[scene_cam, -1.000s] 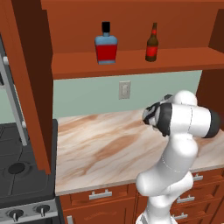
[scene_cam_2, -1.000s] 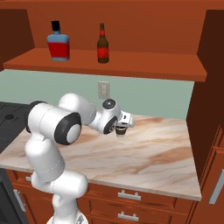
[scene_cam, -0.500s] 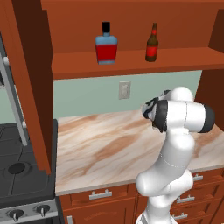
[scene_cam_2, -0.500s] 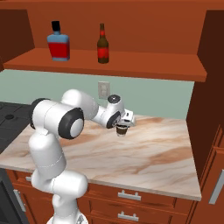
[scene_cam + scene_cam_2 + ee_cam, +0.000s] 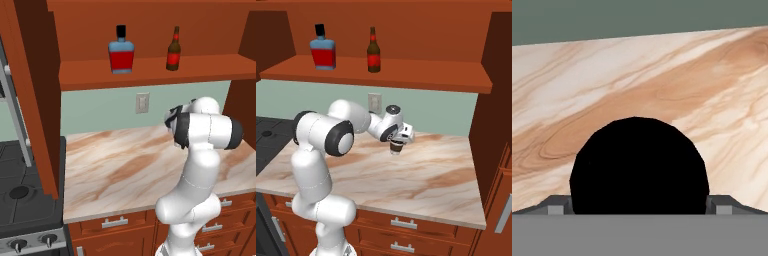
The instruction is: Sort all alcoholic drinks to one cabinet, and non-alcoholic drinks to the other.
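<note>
A short dark-brown cup (image 5: 396,149) with a black lid (image 5: 638,165) hangs above the marble counter (image 5: 431,175) near the back wall. My gripper (image 5: 397,142) is closed on it, with one fingertip on each side of the lid (image 5: 557,205). The fingers touch the cup. On the plank shelf of the red-brown wall cabinet (image 5: 406,80) stand the alcoholic drinks: a squat red bottle (image 5: 323,50) (image 5: 121,52) with pale-blue shoulders, and to its right a slim brown long-necked bottle (image 5: 373,52) (image 5: 173,50).
A black stove (image 5: 20,190) adjoins the counter's left end. A wall outlet (image 5: 142,102) sits behind the arm. Tall red-brown wooden panels flank the shelf on the left (image 5: 30,75) and right (image 5: 496,90). Drawers with metal handles (image 5: 117,222) run under the counter.
The arm has stretched a little further and the hand has risen slightly with the cup. The jaws have stayed closed on the cup. The bottles have not moved.
</note>
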Robot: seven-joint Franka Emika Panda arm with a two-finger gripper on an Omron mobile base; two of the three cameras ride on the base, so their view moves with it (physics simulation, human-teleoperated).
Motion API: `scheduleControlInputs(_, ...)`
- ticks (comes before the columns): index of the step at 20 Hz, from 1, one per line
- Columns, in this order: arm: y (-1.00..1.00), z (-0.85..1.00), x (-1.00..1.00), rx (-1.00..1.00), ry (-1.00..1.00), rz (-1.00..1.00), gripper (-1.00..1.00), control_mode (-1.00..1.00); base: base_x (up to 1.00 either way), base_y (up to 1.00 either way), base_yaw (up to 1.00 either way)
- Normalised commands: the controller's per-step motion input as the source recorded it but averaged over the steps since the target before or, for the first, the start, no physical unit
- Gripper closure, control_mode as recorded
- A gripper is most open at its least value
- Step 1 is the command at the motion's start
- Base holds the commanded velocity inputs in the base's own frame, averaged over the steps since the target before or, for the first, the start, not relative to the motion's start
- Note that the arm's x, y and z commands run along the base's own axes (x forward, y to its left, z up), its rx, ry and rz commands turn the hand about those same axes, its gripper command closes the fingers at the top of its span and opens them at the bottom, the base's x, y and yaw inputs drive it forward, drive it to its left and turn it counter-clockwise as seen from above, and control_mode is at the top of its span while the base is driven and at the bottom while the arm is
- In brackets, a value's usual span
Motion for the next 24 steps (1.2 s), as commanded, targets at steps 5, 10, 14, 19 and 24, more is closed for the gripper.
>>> scheduleControlInputs(5,0.00,-0.14,-0.11,0.01,-0.18,0.00,1.00,-1.00,0.00,0.00,0.00)
scheduleControlInputs(10,0.00,-0.08,-0.24,0.00,-0.23,0.00,1.00,-1.00,0.00,0.00,0.00)
scheduleControlInputs(14,0.00,-0.01,-0.26,0.00,-0.15,0.00,1.00,-1.00,0.00,0.00,0.00)
scheduleControlInputs(19,0.00,0.25,-0.34,0.00,-0.09,0.00,1.00,-1.00,0.00,0.00,0.00)
scheduleControlInputs(24,0.00,0.46,-0.31,-0.01,-0.04,0.00,1.00,-1.00,0.00,0.00,0.00)
